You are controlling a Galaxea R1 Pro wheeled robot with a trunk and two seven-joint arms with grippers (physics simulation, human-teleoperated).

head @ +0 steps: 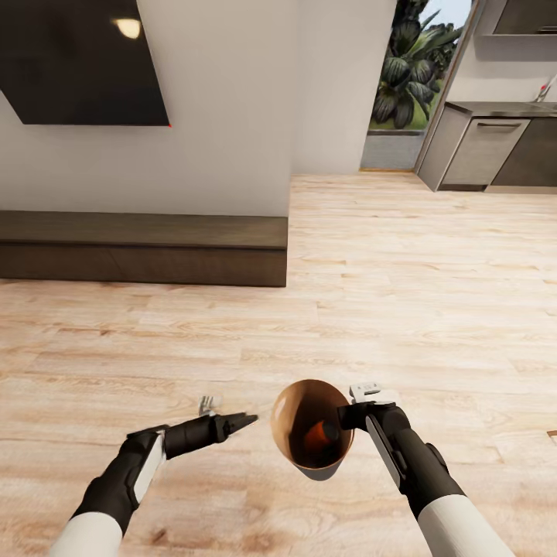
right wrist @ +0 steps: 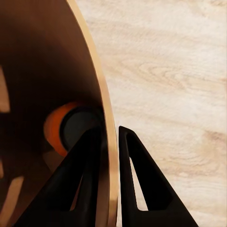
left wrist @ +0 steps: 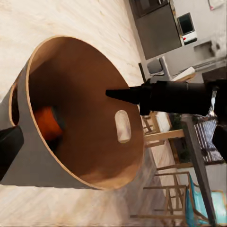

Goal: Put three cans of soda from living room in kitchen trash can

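Observation:
The tash can (head: pixel 288 422) hangs low over the wood floor, tilted, its glossy orange-brown inside facing me. My right gripper (head: pixel 346 418) is shut on its rim, one finger (right wrist: pixel 80 179) inside the wall and the other finger outside. An orange can of soda (head: pixel 317 435) lies in the bottom of the bin; it also shows as an orange can (right wrist: pixel 56 130) and an orange can (left wrist: pixel 47 123) in the wrist views. My left gripper (head: pixel 246 422) is held just beside the bin's other side, open and empty, with one finger (left wrist: pixel 9 146) at the grey outer wall.
A long low dark bench (head: pixel 143 247) runs along the white wall under a wall TV (head: pixel 85 62) ahead on the left. The kitchen cabinets (head: pixel 495 151) and a tall window with plants (head: pixel 406 70) lie far ahead on the right across bare wood floor (head: pixel 387 271).

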